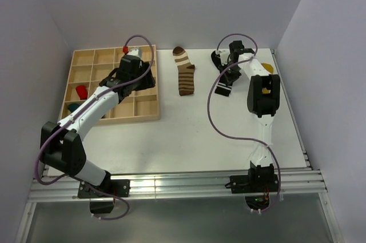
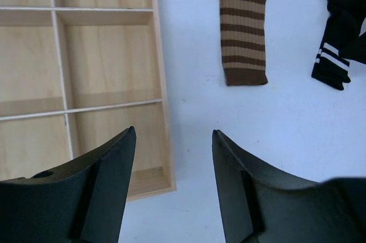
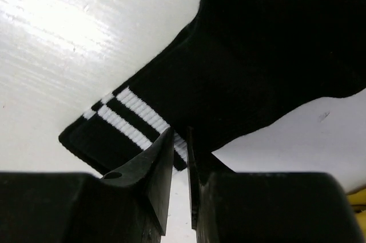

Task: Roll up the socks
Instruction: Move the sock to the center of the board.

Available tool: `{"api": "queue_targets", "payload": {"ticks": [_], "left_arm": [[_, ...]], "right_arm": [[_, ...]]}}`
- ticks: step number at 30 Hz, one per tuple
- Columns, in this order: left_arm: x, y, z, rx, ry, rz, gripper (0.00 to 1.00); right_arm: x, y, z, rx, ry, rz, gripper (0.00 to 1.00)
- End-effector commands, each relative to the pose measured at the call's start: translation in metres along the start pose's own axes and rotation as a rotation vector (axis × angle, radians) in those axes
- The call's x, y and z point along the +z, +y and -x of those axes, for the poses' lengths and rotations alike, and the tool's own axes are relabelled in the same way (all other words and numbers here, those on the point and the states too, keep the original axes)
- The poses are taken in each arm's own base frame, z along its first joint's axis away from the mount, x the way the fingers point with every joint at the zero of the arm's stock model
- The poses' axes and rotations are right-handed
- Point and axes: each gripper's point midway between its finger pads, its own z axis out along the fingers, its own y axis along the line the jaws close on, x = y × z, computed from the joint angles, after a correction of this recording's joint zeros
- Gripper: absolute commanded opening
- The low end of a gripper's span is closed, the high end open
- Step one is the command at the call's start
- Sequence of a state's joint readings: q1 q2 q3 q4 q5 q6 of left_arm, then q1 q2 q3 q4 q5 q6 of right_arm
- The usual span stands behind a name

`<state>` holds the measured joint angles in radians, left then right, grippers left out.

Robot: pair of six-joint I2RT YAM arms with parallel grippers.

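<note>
Fabric socks (image 1: 224,87) on white table (image 1: 189,134), brown-and-cream striped one (image 1: 185,74) at 12 o'clock, pale walls (image 1: 171,3), left fingers (image 2: 108,180) apart, right fingers (image 3: 154,180) nearly together.

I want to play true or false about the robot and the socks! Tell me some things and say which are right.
1. The brown striped sock is inside the wooden tray. False: it lies flat on the white table, beside the tray.
2. The left gripper is open and holds nothing. True.
3. The black sock by the right gripper has white stripes. True.
4. The right gripper's fingers are spread wide apart. False: they are almost closed, right at the black sock's edge.
</note>
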<state>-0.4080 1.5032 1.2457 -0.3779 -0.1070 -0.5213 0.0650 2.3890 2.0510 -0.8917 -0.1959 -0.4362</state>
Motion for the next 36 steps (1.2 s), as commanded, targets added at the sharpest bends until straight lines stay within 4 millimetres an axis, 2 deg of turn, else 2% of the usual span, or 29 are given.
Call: {"api": "queue_targets", "payload": {"ticks": [1,2,3,5,6,10,11,13,14,16,17,19,21,24,27,28,31,32,34,36], "left_arm": [[0.001,-0.025,0.011,-0.013,-0.042,-0.070,0.61],[0.002,-0.029,0.008,-0.007,-0.039,-0.080,0.61],[0.003,-0.031,0.006,-0.005,-0.032,-0.083,0.60],[0.003,-0.037,0.002,0.003,-0.022,-0.099,0.60],[0.003,-0.040,0.001,0.008,-0.021,-0.104,0.60],[0.000,-0.048,-0.001,0.014,-0.020,-0.125,0.60],[0.000,-0.052,-0.002,0.016,-0.016,-0.136,0.60],[-0.001,-0.055,-0.004,0.019,-0.014,-0.146,0.60],[-0.002,-0.058,-0.006,0.024,-0.010,-0.155,0.60],[-0.002,-0.061,-0.008,0.024,-0.007,-0.164,0.59],[-0.004,-0.065,-0.010,0.026,-0.005,-0.176,0.59],[-0.005,-0.067,-0.013,0.025,-0.001,-0.185,0.59],[-0.008,-0.071,-0.017,0.026,0.001,-0.199,0.59],[-0.013,-0.077,-0.019,0.030,0.000,-0.222,0.59],[-0.014,-0.079,-0.026,0.039,0.011,-0.230,0.59],[-0.015,-0.081,-0.028,0.043,0.015,-0.236,0.60],[-0.018,-0.081,-0.029,0.047,0.007,-0.242,0.60],[-0.022,-0.082,-0.026,0.045,-0.005,-0.251,0.60],[-0.026,-0.081,-0.023,0.033,-0.029,-0.252,0.60],[-0.035,-0.081,-0.014,0.018,-0.064,-0.252,0.60]], "right_arm": [[-0.007,0.012,-0.012,-0.029,0.022,-0.007,0.22],[-0.008,0.014,-0.015,-0.033,0.026,-0.008,0.22],[-0.005,0.020,-0.028,-0.040,0.058,0.007,0.22],[-0.014,0.029,-0.034,-0.056,0.067,0.019,0.22],[-0.011,0.038,-0.050,-0.067,0.102,0.043,0.22],[-0.024,0.063,-0.074,-0.086,0.130,0.105,0.22],[-0.025,0.073,-0.088,-0.078,0.158,0.142,0.22],[-0.036,0.084,-0.094,-0.091,0.155,0.167,0.22],[-0.038,0.092,-0.106,-0.090,0.179,0.187,0.22],[-0.048,0.105,-0.109,-0.094,0.167,0.222,0.22],[-0.049,0.114,-0.121,-0.087,0.194,0.249,0.22],[-0.057,0.125,-0.123,-0.088,0.179,0.267,0.22],[-0.058,0.140,-0.134,-0.080,0.197,0.292,0.22],[-0.065,0.162,-0.139,-0.077,0.197,0.355,0.22],[-0.067,0.155,-0.132,-0.080,0.152,0.289,0.24],[-0.067,0.146,-0.123,-0.091,0.111,0.240,0.25],[-0.084,0.137,-0.106,-0.130,-0.017,0.186,0.34],[-0.095,0.137,-0.105,-0.152,-0.062,0.166,0.38],[-0.102,0.137,-0.099,-0.182,-0.120,0.146,0.40],[-0.109,0.144,-0.105,-0.236,-0.148,0.169,0.43]]}}
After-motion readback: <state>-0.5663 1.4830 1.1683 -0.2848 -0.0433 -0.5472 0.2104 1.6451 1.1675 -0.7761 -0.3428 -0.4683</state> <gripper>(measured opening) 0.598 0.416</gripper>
